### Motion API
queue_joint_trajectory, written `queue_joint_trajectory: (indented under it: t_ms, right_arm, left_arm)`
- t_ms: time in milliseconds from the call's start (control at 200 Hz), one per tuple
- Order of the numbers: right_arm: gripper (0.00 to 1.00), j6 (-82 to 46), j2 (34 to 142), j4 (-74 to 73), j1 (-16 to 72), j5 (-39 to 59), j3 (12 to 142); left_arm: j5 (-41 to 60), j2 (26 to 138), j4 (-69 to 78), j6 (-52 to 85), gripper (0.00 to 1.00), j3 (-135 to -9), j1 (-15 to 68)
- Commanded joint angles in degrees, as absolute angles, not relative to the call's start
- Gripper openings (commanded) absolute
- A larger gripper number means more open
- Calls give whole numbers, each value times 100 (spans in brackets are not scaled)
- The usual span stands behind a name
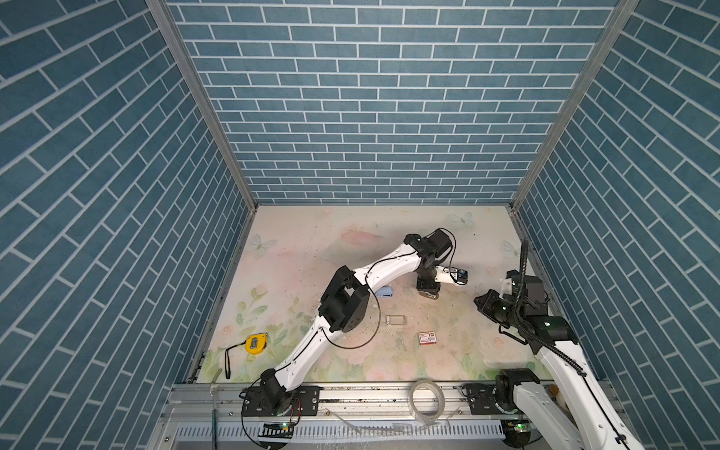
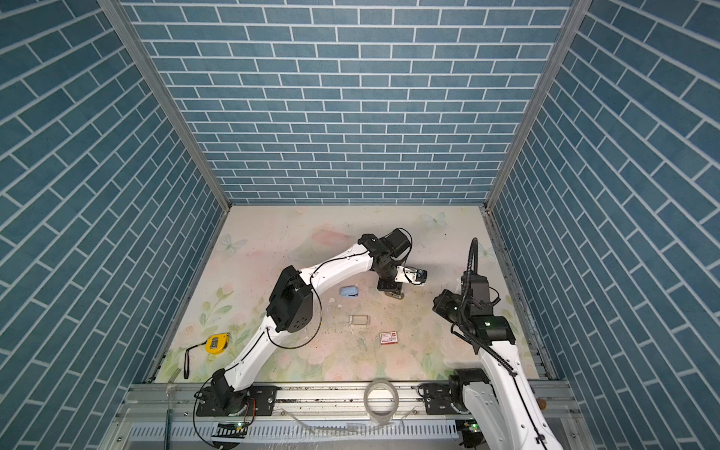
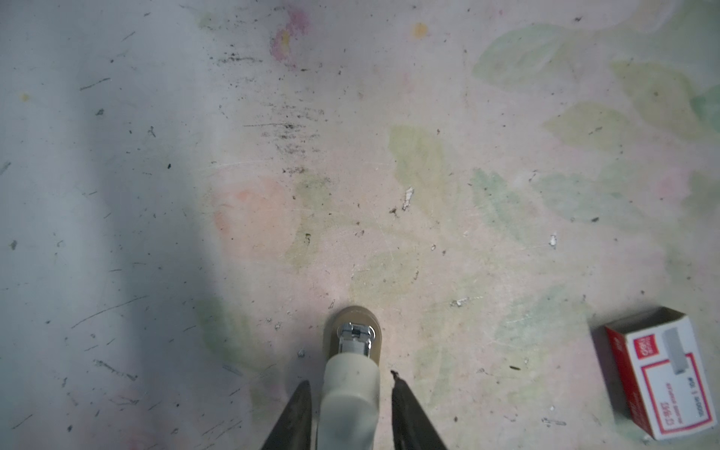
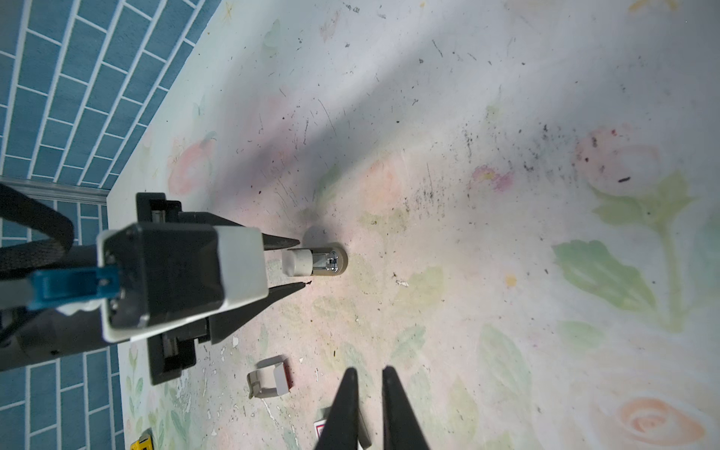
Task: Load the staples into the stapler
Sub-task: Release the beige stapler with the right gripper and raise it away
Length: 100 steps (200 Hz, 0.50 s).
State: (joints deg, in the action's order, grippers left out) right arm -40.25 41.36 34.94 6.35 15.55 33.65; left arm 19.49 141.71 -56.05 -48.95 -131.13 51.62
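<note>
The left gripper (image 4: pixel 303 262) stands low over the table, its two black fingers (image 3: pixel 407 417) on either side of a small cream stapler (image 3: pixel 349 385). A thin gap shows on each side. The jaws are open only a little wider than the body, and I judge they do not press it yet. The right gripper (image 4: pixel 369 369) hangs well apart from it, fingers drawn together, with nothing in them.

The stapler lies between the left fingertips, its chrome nose pointing away from the wrist. It looks light, hard and smooth. I think such plastic can slip or turn under narrow tips, so the good place to hold is the flat sides of the cream cover, behind the metal part, where the fingers stand now.

The staples I cannot find with certainty. The white-and-red box (image 3: pixel 658 374) lies near the left gripper, to one side, and an opened grey cardboard tray (image 4: pixel 269 376) lies near it too, but no strip is clear. Such strips would be thin, light and easy to break in the middle, so better taken by the long sides.

The table (image 3: pixel 389 156) is a flat flower-printed sheet, scratched and dirty with specks. Blue brick-pattern walls (image 1: pixel 370 117) close three sides. A blue stapler (image 2: pixel 349 292) and a yellow tape measure (image 1: pixel 256 343) lie farther off.
</note>
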Motion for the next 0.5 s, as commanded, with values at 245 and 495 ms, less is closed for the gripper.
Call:
queue_joint_trajectory:
  t_ms: [245, 495]
  right_arm:
    - [14, -4114, 4064, 3683, 621, 1468, 3296]
    - [13, -4110, 4010, 3700, 619, 1459, 3237]
  left_arm:
    - [1958, 14354, -5660, -4965, 19, -13232, 5173]
    - [1875, 14464, -5747, -4968, 4, -13230, 5183]
